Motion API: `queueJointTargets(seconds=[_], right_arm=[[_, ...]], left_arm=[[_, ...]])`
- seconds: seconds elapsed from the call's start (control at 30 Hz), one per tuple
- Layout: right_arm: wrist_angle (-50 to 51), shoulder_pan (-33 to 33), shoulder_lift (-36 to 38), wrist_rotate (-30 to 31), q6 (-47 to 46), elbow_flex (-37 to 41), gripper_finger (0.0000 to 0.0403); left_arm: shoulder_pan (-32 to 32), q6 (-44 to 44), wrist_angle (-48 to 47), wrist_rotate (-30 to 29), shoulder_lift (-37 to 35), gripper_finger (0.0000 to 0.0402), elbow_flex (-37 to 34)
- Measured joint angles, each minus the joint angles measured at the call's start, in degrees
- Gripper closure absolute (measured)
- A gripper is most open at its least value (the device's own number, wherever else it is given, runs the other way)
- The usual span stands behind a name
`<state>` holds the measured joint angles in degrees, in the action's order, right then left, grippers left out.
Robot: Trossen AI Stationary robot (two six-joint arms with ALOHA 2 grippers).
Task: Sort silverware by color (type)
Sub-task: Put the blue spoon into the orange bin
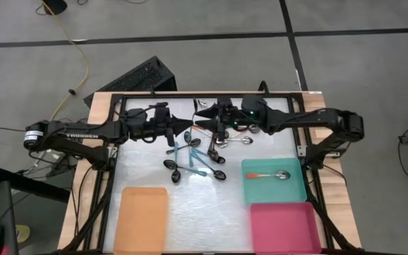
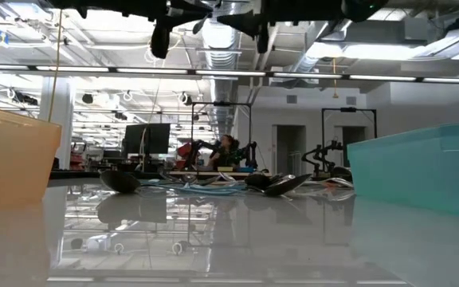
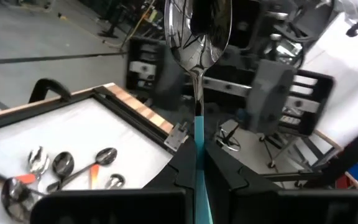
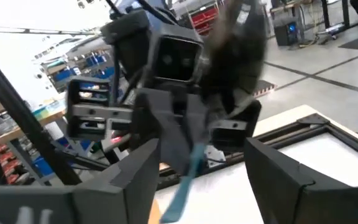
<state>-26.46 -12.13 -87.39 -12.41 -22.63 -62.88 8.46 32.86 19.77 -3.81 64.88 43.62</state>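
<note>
Between the two grippers, above the far middle of the table, a teal-handled spoon (image 3: 197, 37) is clamped by its handle in the closed fingers (image 3: 180, 176) of the left gripper (image 1: 187, 126), bowl pointing away from the wrist. The right gripper (image 1: 201, 114) faces it tip to tip, fingers (image 4: 277, 168) spread wide with the teal handle lying in the gap; contact cannot be confirmed. Both grippers hang well above the surface, as the low view shows, so the room under them is open.

Just below them on the white table (image 1: 211, 212) lies the loose pile of spoons (image 1: 193, 159): about four teal handles crossed together, with roughly five dark bowls around them. A second cluster (image 1: 232, 140) near the far frame rail holds about three or four spoons, at least one orange-handled; the exact count cannot be told.

Trays number three. The teal tray (image 1: 296, 190), at the right, holds one orange-handled spoon (image 1: 269, 175). The pink tray (image 1: 283, 227) sits just nearer than it. The orange tray (image 1: 144, 219) sits at the near left. A broad open strip of table separates the left and right trays.
</note>
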Motion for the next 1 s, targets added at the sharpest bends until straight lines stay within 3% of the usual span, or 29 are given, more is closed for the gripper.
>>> queueJointTargets(seconds=[0.17, 0.47, 0.6, 0.83, 1.0], right_arm=[[0.93, -0.72, -2.25, -1.65, -0.04, -2.3, 0.0134], [0.8, -0.67, -3.88, -2.86, 0.17, -5.42, 0.0141], [1.17, -0.84, -3.81, -4.11, 0.15, -5.48, 0.0195], [4.1, -1.43, -3.79, -5.92, 0.22, -5.46, 0.0373], [4.82, -1.48, -3.77, -6.03, -0.09, -5.48, 0.0388]], left_arm=[[-0.21, -0.7, 0.77, 0.06, 0.0, 0.0401, 0.0], [-0.21, -0.72, 0.74, 0.99, 0.0, 0.0401, 0.0], [-0.21, -0.77, 0.72, 0.98, 0.0, 0.0401, 0.0], [-0.18, -0.99, 0.07, 0.78, 0.01, 0.0401, -0.01], [-0.19, -0.77, 0.01, 0.68, 0.07, 0.0401, -0.02]])
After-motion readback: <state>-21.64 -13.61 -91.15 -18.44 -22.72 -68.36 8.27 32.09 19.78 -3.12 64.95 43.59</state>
